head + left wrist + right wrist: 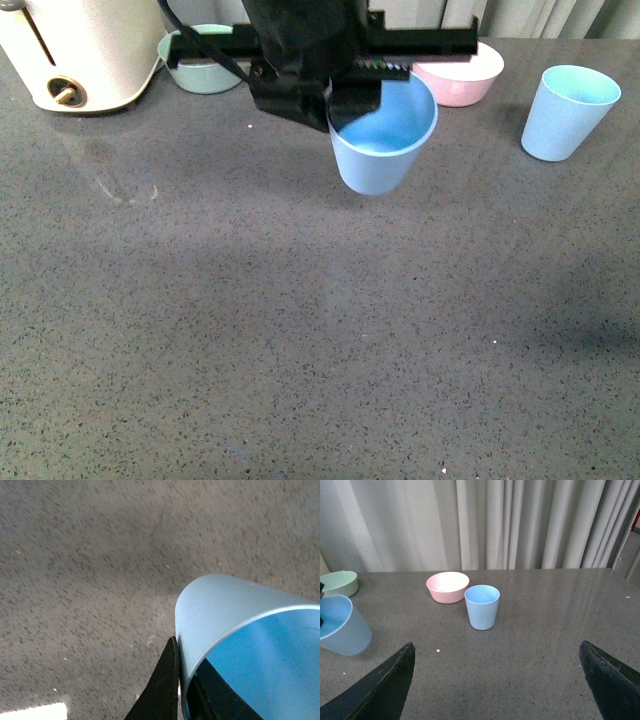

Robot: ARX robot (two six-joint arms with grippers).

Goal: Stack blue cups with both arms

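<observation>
My left gripper (335, 100) is shut on the rim of one blue cup (382, 140) and holds it tilted above the grey table, at the middle back. In the left wrist view the cup wall (225, 610) sits between the two black fingers (162, 690). The second blue cup (567, 112) stands upright at the back right. It also shows in the right wrist view (482, 606), well ahead of my right gripper (497, 680), which is open and empty. The held cup shows there too (342, 625). The right arm is out of the front view.
A pink bowl (462, 74) with white inside stands behind the held cup. A squat green bowl (200, 70) stands at the back left beside a cream appliance (85, 50). The grey speckled table (300, 350) stretches toward me. Curtains (520, 525) hang behind the table.
</observation>
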